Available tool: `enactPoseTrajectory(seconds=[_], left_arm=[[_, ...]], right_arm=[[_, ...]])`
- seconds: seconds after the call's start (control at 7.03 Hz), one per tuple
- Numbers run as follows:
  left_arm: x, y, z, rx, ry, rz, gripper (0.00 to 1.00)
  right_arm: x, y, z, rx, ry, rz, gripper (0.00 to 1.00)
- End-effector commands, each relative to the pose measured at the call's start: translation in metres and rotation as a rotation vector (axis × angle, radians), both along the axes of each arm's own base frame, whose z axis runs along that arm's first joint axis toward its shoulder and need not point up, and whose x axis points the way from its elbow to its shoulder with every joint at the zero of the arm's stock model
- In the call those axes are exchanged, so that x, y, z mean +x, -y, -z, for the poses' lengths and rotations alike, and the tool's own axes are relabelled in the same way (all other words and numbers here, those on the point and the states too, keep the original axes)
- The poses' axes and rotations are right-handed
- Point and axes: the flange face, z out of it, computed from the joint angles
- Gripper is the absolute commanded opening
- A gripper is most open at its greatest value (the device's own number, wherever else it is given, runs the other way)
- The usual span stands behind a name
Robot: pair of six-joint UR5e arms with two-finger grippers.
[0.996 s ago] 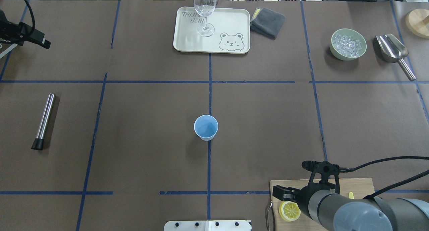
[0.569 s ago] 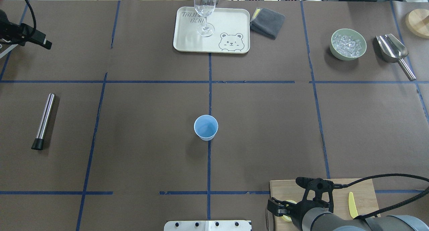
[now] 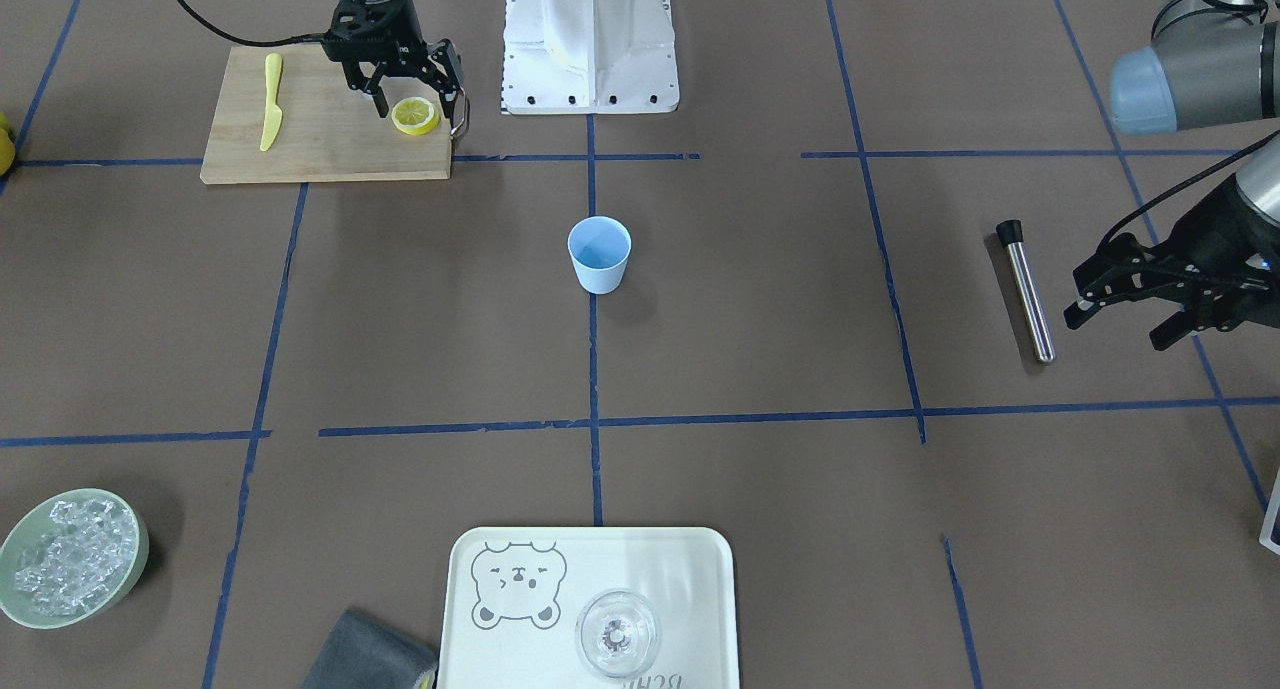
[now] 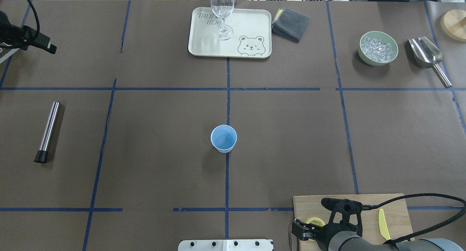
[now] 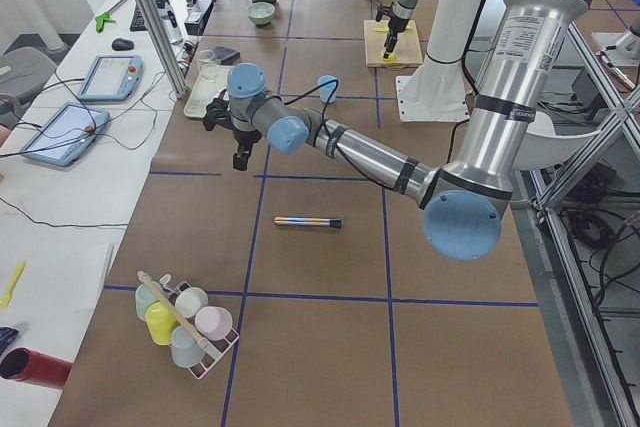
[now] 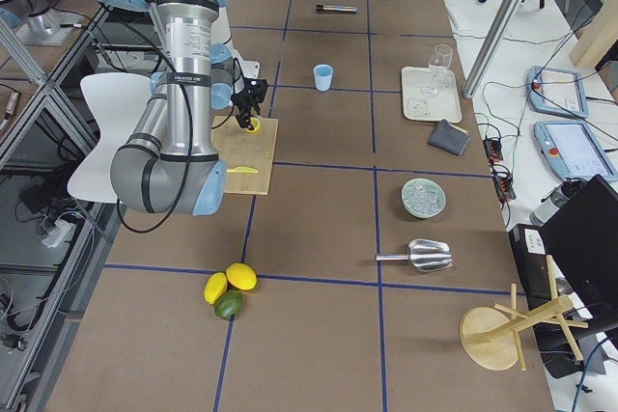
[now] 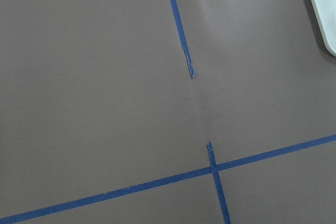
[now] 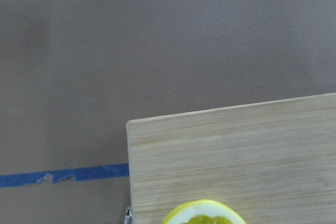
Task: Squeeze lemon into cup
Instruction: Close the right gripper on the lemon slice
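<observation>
Hovering over the lemon slice (image 3: 415, 116), the right gripper (image 3: 412, 87) stands open, empty; centre both fingers before closing on the rind.

The cream tray (image 4: 204, 47) carries printed grey lettering beside a bear drawing; in the overhead view it reads roughly "TAIJI BEAR", partly hidden behind the wine glass (image 4: 222, 14).

Table (image 4: 164, 171) was dark brown with a blue tape grid. Cup (image 4: 223, 138) light blue, lemon (image 3: 414, 116) yellow-rinded on a tan wood board (image 3: 320, 139). Tray (image 4: 251, 28) cream with a grey bear print.
</observation>
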Motion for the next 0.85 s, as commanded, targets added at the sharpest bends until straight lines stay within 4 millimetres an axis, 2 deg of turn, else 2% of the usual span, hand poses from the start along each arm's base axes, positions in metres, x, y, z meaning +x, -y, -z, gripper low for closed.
enactPoseTrajectory(seconds=[0.0,0.71], left_arm=[[0.0004,0.001,-0.0032,-0.005,0.003,-0.001,1.0],[0.0005,0.0013,-0.0019,-0.001,0.001,-0.001,1.0]], right_arm=[[-0.0015,-0.0016,-0.0051,0.001,-0.012,0.004,1.0],[-0.0069,-0.0065,-0.012,0.002,-0.035,0.014,0.99]])
